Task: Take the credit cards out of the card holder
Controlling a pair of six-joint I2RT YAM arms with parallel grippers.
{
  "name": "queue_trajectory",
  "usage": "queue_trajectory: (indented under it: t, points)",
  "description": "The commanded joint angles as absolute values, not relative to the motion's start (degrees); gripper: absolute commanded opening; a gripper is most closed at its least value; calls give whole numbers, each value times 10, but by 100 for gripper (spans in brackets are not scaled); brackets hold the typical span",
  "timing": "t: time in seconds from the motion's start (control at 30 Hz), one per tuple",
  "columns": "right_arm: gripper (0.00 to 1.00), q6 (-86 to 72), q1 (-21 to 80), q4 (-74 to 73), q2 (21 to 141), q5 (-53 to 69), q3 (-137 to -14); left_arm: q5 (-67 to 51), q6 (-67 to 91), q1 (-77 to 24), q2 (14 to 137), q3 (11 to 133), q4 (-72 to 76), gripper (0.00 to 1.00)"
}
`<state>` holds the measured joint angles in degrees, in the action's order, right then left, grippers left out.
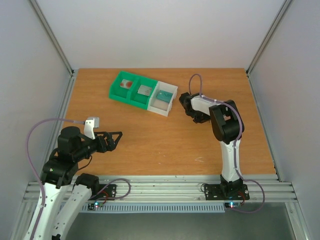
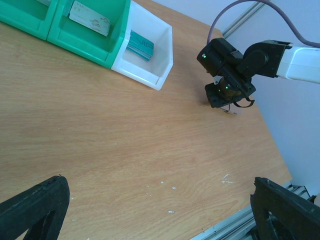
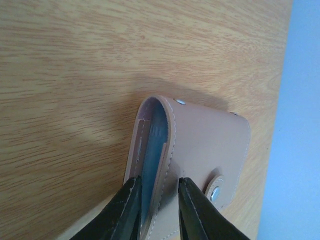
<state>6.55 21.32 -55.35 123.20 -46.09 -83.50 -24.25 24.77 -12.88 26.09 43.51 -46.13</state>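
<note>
Starting with the top view: left gripper (image 1: 117,141) has its jaws spread wide over the table (image 1: 150,145). The right gripper (image 1: 186,106) sits low, just right of the tray (image 1: 130,102) (holder hidden under it). Left wrist view – grey card (image 2: 90,18) and teal card (image 2: 140,45) lie in separate tray bins. Right wrist view – fingers (image 3: 131,210) are closing on one flap of the tan card holder (image 3: 210,145), which lies on the table.

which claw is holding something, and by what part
Neither yet; the right claw is closing on the tan card holder at the stitched open edge of its top flap, one finger inside the fold. The left claw is open, holding nothing.
</note>
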Motion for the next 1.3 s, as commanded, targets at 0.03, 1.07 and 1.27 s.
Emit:
queue_trajectory:
  t: [0.03,1.07,1.27]
  points:
    - [18,45,208,-570,1251,-500,-850,-252,235,-131,250,443,-443,99]
    - [1,137,505,-461,906,-165,-673,-171,284,-131,312,467,-500,99]
    - [1,261,635,-358,935,-157,-640,-202,309,-131,344,464,-499,99]
